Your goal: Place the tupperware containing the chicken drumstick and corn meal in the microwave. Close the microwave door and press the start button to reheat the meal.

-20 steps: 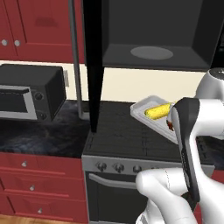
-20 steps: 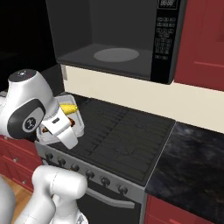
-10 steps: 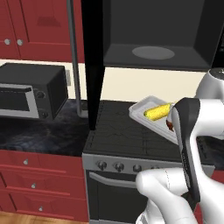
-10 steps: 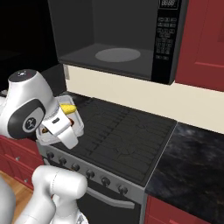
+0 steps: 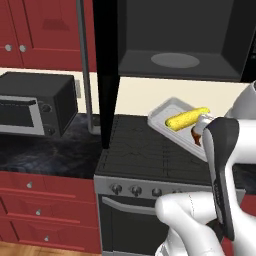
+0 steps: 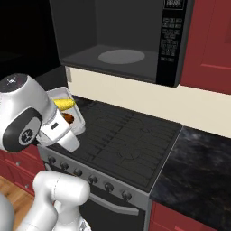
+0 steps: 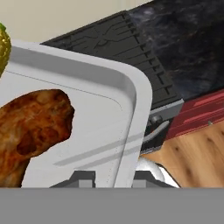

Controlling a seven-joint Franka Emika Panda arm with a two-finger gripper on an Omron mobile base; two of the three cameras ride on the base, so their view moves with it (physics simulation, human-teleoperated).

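The tupperware (image 5: 167, 111) (image 6: 57, 94) (image 7: 109, 105) hangs tilted above the stove's left side, below and in front of the open microwave (image 5: 180, 65) (image 6: 122, 56). In it lie the yellow corn (image 5: 186, 119) (image 6: 64, 104) (image 7: 3, 48) and the brown chicken drumstick (image 5: 196, 137) (image 6: 68, 118) (image 7: 30, 127). My gripper (image 7: 113, 177) (image 6: 67, 128) is shut on the tray's near rim. The microwave door (image 5: 105, 75) stands swung open to the left, its grey bar handle (image 5: 85, 65) beside it. The button panel (image 6: 170, 40) is on the microwave's right side.
A black stove (image 5: 145, 150) (image 6: 126, 140) lies under the tray. A small countertop oven (image 5: 35, 105) stands on the dark counter to the left. More dark counter (image 6: 198, 171) runs to the stove's right. Red cabinets flank the microwave.
The tupperware has risen a little in my gripper's hold. The microwave, its door and the stove have not moved.
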